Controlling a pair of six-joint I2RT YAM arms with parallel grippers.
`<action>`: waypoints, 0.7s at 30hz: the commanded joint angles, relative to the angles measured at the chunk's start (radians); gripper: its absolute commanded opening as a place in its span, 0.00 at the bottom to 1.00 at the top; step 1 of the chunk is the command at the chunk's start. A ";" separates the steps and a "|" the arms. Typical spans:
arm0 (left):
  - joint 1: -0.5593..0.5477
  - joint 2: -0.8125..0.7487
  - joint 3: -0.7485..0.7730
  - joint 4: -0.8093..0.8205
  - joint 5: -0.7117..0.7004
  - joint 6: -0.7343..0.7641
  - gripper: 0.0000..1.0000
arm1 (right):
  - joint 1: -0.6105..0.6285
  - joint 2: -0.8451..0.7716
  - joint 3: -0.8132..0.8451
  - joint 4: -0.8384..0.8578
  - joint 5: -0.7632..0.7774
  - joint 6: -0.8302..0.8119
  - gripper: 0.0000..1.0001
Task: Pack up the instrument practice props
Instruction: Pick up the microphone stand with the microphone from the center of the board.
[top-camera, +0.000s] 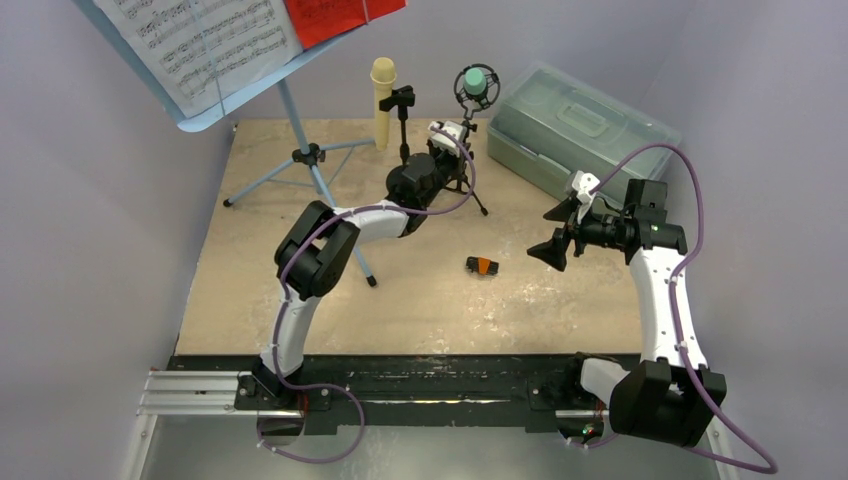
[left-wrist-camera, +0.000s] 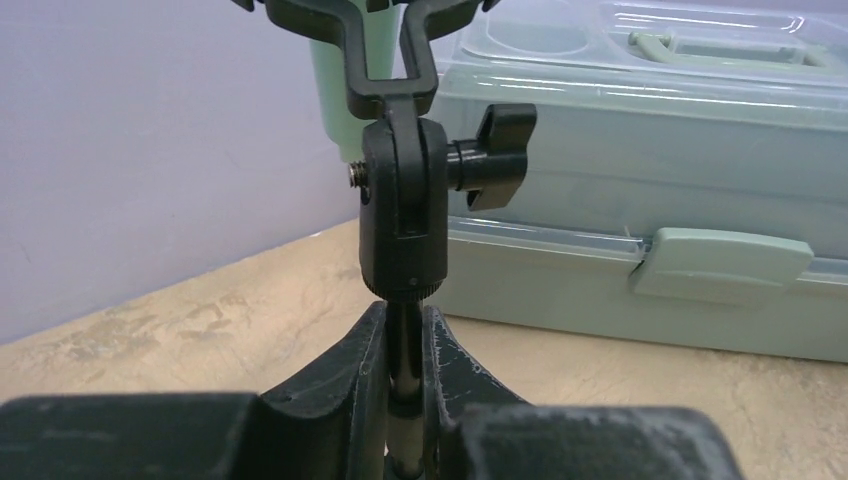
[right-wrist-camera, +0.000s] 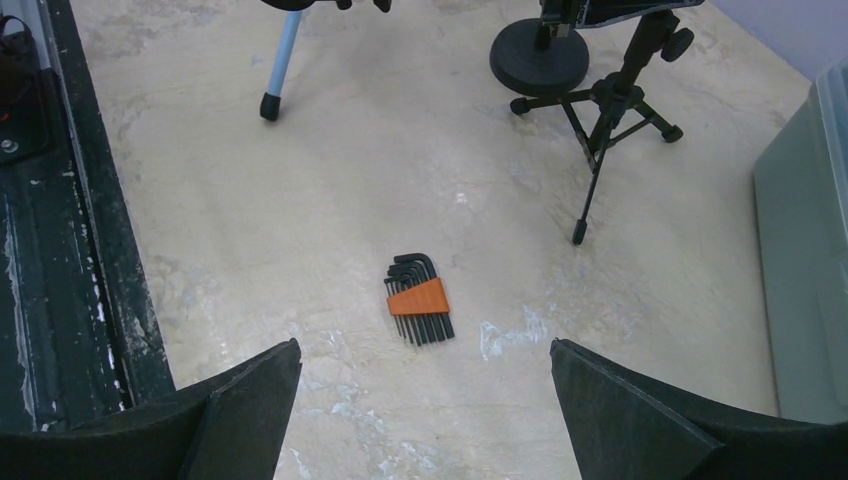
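Black fingers (left-wrist-camera: 365, 370) of the left gripper (left-wrist-camera: 405, 385) press from both sides on the thin metal stem of the black tripod mic holder (left-wrist-camera: 403, 215), just below its swivel joint; we see no gap between fingers and stem. The teal microphone (top-camera: 476, 85) sits in this holder's clip at the far side of the table (top-camera: 319, 335), beside the translucent grey-green case (top-camera: 580, 125). The cream microphone (top-camera: 383, 100) stands upright at a second black mic holder (top-camera: 403, 125). The pale-blue music rack (top-camera: 215, 118), carrying white pages (top-camera: 200, 45) and a red page (top-camera: 335, 18), stands far left. The right gripper (right-wrist-camera: 425, 400) hangs spread wide, empty, above a hex key set (right-wrist-camera: 418, 298).
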 joint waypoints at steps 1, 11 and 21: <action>0.003 0.010 0.043 0.078 0.005 0.046 0.06 | 0.003 -0.015 0.000 -0.011 -0.021 -0.025 0.99; 0.007 -0.139 -0.095 0.195 0.074 0.142 0.00 | 0.003 -0.015 -0.007 -0.013 -0.012 -0.032 0.99; 0.006 -0.462 -0.359 0.166 0.140 0.127 0.00 | 0.006 -0.011 -0.011 -0.014 -0.021 -0.034 0.99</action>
